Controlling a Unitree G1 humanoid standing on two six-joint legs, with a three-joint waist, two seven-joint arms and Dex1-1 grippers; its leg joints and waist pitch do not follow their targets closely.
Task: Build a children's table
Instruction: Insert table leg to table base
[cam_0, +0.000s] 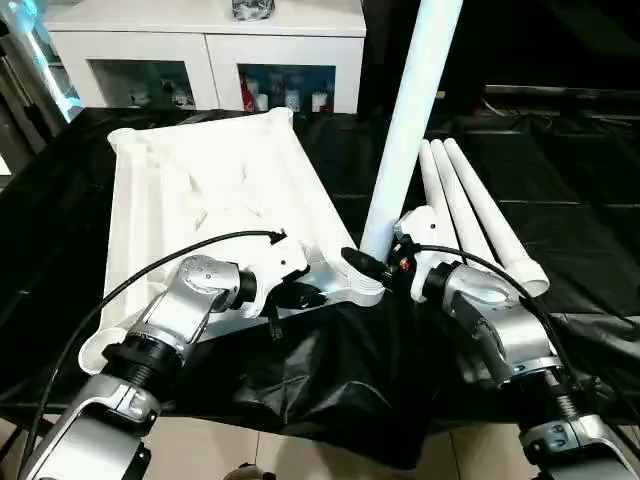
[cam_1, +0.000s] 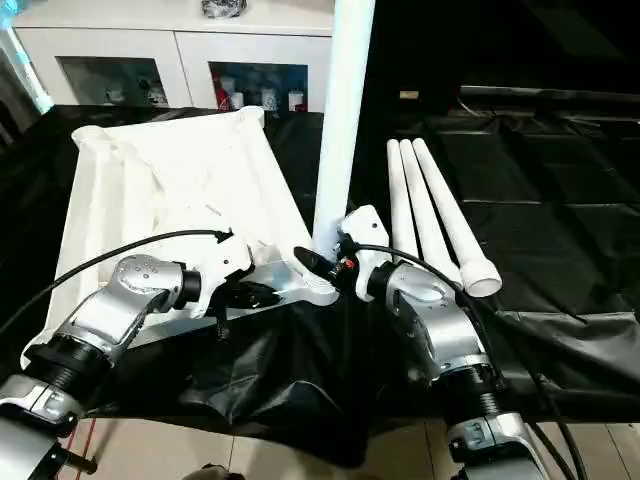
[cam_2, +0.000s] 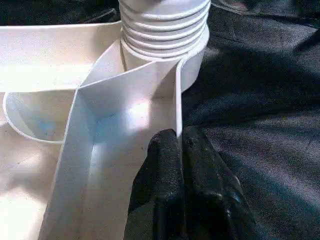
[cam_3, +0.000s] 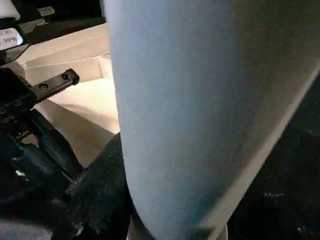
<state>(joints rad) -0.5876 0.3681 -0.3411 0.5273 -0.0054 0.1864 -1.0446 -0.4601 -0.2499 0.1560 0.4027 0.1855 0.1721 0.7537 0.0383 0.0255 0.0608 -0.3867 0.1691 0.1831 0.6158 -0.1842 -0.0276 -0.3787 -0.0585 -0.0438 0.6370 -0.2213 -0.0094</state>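
Note:
The white tabletop (cam_0: 200, 190) lies underside up on black cloth, ribs showing. One white leg (cam_0: 410, 110) stands upright in its near right corner socket (cam_0: 365, 290), and the left wrist view shows the leg's threaded end (cam_2: 165, 25) seated there. My right gripper (cam_0: 375, 262) is shut on this leg low down, one black finger (cam_3: 100, 190) lying against it. My left gripper (cam_0: 305, 295) is shut on the tabletop's thin rim wall (cam_2: 176, 100) just beside that socket. Three more legs (cam_0: 480, 215) lie side by side on the cloth to the right.
A white glass-door cabinet (cam_0: 210, 50) stands behind the tabletop. Black cloth (cam_0: 560, 200) covers the surface and hangs over its near edge, with tiled floor (cam_0: 220, 450) below. Black cables run along both forearms.

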